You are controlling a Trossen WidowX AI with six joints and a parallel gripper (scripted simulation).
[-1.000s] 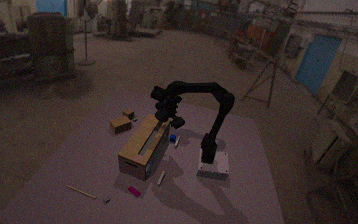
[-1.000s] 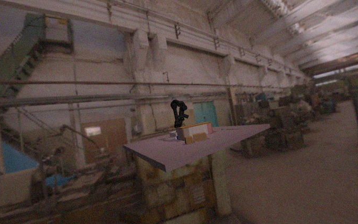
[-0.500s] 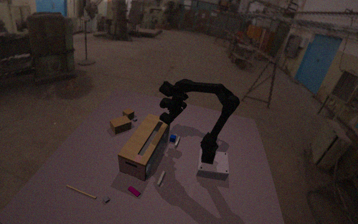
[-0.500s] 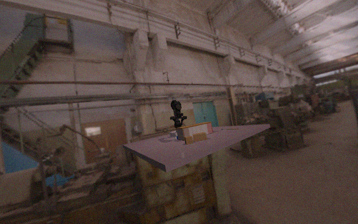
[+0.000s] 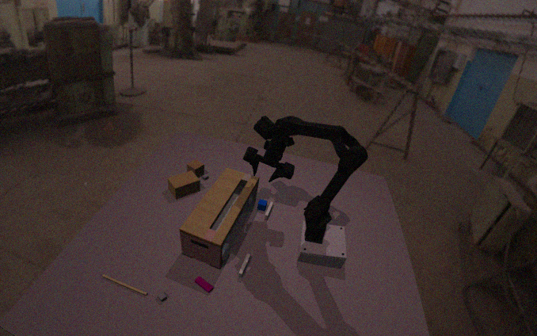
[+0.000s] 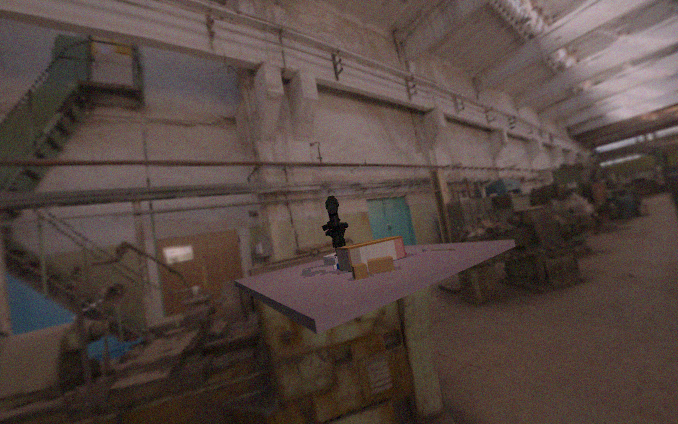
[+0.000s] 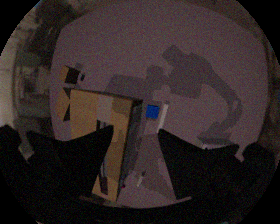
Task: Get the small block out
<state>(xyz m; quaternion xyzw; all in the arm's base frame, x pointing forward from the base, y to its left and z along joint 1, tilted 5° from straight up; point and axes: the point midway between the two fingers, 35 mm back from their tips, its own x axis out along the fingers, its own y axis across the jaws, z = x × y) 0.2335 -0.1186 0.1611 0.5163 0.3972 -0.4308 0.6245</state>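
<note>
I have the claw (image 5: 263, 177) (image 7: 136, 129) parted and holding nothing, high above the desk (image 5: 345, 192) (image 6: 373, 294) (image 7: 206, 45), likely to line up over the blue block (image 5: 262, 204) (image 7: 152, 111), which lies on the desk just beside the slotted wooden box (image 5: 208, 200) (image 6: 379, 250) (image 7: 86, 107), already out.
</note>
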